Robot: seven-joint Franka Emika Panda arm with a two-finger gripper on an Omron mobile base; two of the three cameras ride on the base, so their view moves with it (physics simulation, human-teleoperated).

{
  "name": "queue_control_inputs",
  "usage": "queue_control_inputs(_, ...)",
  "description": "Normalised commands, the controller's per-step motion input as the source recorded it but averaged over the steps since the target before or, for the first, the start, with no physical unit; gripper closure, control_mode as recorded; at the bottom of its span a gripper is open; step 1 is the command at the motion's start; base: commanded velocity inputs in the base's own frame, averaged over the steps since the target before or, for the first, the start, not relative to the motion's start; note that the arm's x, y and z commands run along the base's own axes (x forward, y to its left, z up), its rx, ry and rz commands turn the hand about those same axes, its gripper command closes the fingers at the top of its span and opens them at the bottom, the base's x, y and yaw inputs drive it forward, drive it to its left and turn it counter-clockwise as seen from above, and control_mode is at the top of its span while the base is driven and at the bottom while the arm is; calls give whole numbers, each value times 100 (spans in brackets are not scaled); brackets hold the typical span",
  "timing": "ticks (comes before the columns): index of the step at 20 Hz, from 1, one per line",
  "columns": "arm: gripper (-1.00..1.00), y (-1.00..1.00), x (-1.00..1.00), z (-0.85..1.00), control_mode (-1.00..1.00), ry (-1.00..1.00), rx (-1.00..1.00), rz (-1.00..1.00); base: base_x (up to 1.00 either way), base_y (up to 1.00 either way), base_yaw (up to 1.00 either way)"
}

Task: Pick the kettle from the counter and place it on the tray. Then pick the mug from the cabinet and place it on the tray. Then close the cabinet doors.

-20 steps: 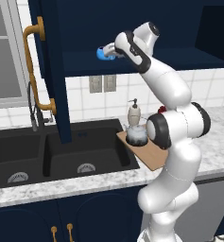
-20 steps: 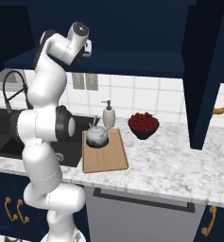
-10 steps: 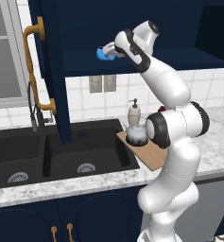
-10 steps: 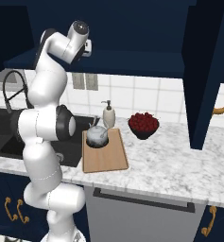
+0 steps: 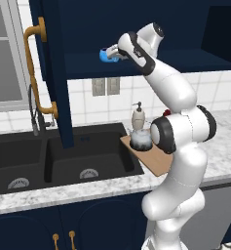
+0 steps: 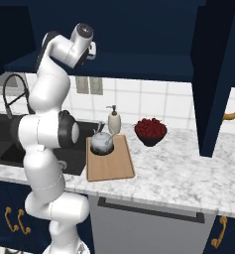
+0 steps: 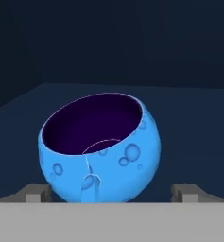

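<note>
Reaching up into the cabinet (image 5: 136, 29), the gripper (image 7: 111, 193) has its jaws spread wide, one fingertip (image 7: 35, 193) on each side of the mug (image 7: 100, 149), with nothing grasped. In the hand view the mug sits between the tips, its handle turned toward the camera and its dark inside open upward; whether the tips touch its wall cannot be told. From the left base view the mug (image 5: 107, 55) rests on the navy shelf (image 5: 151, 63), right at the gripper (image 5: 112, 52).

Nearest the base, the counter (image 6: 188, 178) runs left to right with the black sink (image 5: 53, 161) set into it. On the counter just right of the sink lies the tray (image 6: 109, 158), and the kettle (image 6: 101, 143) stands on its far end, nearer the wall. In the left base view the kettle (image 5: 140, 138) and the tray (image 5: 153, 158) are partly hidden behind the arm.

Behind the tray, a soap bottle (image 6: 114, 120) stands upright near the tiled wall. To its right a dark bowl of red fruit (image 6: 150, 130) sits on the counter, apart from the tray. A faucet (image 6: 12, 92) arches over the sink.

Farther up, both cabinet doors hang open: the left door (image 5: 51, 73) with its long brass handle (image 5: 34, 73), and the right door (image 6: 218, 74) beside the shelf.
</note>
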Motion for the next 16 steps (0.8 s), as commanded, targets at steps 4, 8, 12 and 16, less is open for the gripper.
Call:
queue_control_inputs(4, 100, 1, 1, 0, -100, -2, 0, 0, 0, 0, 0)
queue_control_inputs(8, 100, 0, 4, 0, -100, -5, 0, 0, 0, 0, 0)
queue_control_inputs(12, 100, 0, 3, 0, -100, -8, 0, 0, 0, 0, 0)
queue_control_inputs(16, 100, 0, 0, 0, -100, -12, 0, 0, 0, 0, 0)
